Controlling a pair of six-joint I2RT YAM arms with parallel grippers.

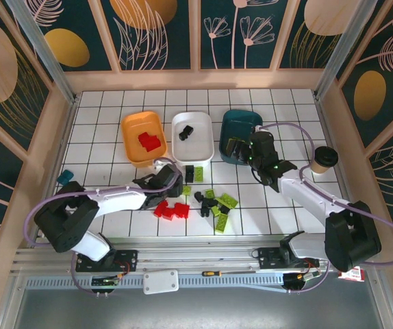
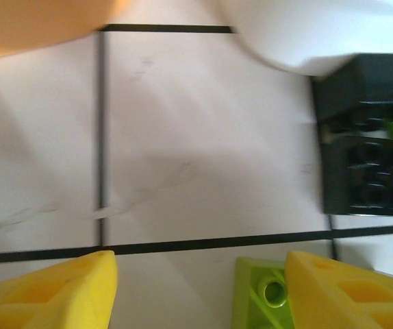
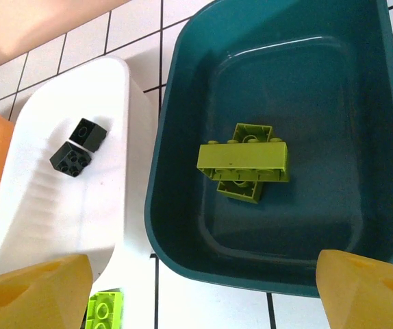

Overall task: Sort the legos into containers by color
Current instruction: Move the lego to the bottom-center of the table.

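Three trays stand in a row at the back: orange (image 1: 133,127) with red legos (image 1: 148,141), white (image 1: 200,147) with black legos (image 3: 79,146), dark teal (image 1: 236,122) with two lime legos (image 3: 244,163). Loose red (image 1: 171,210), black (image 1: 207,200) and lime legos (image 1: 222,205) lie in the front middle. My left gripper (image 1: 175,177) hovers low over the tiles before the orange and white trays, open; a lime lego (image 2: 258,296) lies by its right finger (image 2: 350,291), a black lego (image 2: 368,137) just beyond. My right gripper (image 3: 203,295) is open and holds nothing, above the teal tray's near rim (image 3: 251,274).
A black-lidded paper cup (image 1: 324,159) stands right of the teal tray. A small teal block (image 1: 65,177) lies at the left edge. Wooden walls enclose the tiled table on three sides. A lime lego (image 3: 104,312) lies on the tiles just in front of the white tray.
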